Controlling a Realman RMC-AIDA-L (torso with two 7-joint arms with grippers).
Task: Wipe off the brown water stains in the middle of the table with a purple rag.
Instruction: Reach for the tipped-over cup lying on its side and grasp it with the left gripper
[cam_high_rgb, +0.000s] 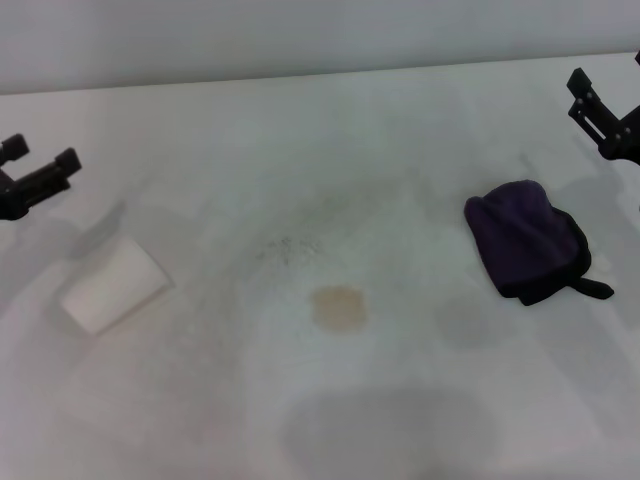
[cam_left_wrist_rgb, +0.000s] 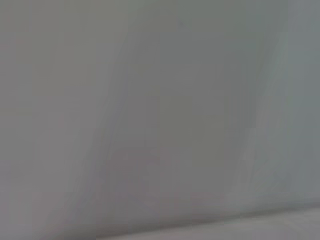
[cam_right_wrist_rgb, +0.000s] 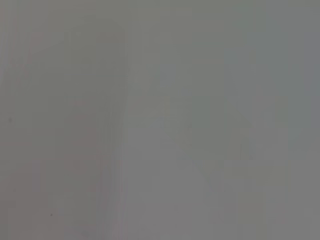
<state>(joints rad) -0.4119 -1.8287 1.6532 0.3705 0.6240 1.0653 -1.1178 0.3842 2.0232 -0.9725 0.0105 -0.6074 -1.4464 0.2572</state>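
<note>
Head view, left edge: left claw (cam_high_rgb: 45, 167) hangs over the far-left part of the table (cam_high_rgb: 200, 400), its two black fingers spread apart with nothing between them. It points toward the table's middle.

Just inboard and nearer the camera, a white paper cup (cam_high_rgb: 112, 285) lies tipped on its side on the table, well apart from the stain and not touched by the claw. Its long axis runs diagonally, from near-left to far-right.

Centre: faint grey scribbled smudges (cam_high_rgb: 290, 250) on the white surface, and just nearer than them the brown stain (cam_high_rgb: 339, 308), a small pale tan patch, roughly square with soft corners. Nothing touches it.

Right of centre: purple rag (cam_high_rgb: 520, 238) sits bunched on the table, well apart from the stain. Long axis runs diagonally from far-left to near-right; the dark purple bulk faces the far-left, the black edge wraps the near-right side, and a short black strap (cam_high_rgb: 592, 288) sticks out at the near-right corner, pointing right.

Right edge: right claw (cam_high_rgb: 605, 112) hovers above and beyond the rag, not touching it; fingers look parted, holding nothing, partly cut off by the frame edge.

Both wrist views show only blank grey surface, nothing to identify
</note>
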